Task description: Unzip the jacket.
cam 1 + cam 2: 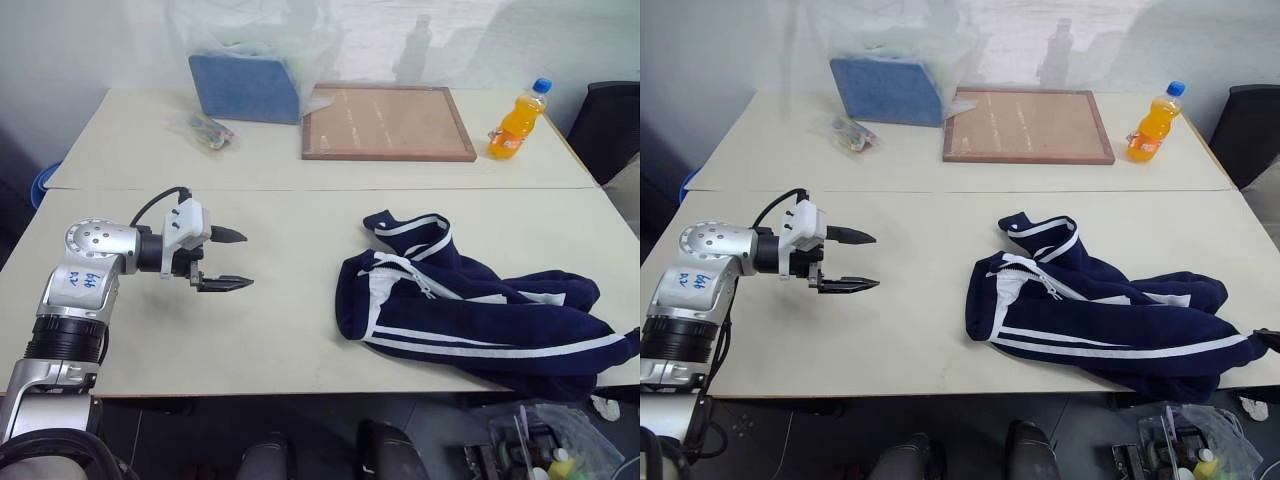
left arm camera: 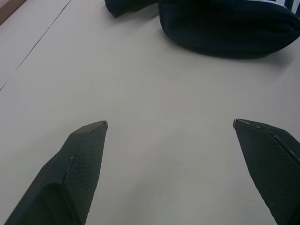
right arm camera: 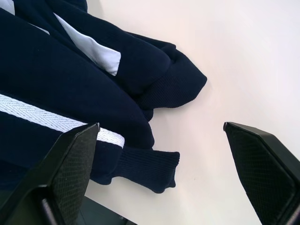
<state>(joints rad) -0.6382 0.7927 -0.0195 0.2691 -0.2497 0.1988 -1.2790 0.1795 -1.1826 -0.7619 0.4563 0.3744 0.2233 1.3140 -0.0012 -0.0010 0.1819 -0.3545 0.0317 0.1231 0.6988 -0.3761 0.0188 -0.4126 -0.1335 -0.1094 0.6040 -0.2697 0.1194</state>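
A: On the near table (image 1: 250, 340), toward its right side, we see the jacket (image 1: 470, 320) crumpled in a heap, white zipper (image 1: 415, 277) zigzagging from the collar, well to the right of our left gripper (image 1: 232, 261).

B: That gripper hovers over bare tabletop, fingers spread wide, holding nothing. Our right gripper (image 3: 161, 129) hangs above the jacket's cuffs, equally wide and empty.

A: So we judge this the approach: nothing grasped yet.

B: Next we need one gripper pinning the fabric near the collar, the other finding the zipper pull, which we can't make out yet.
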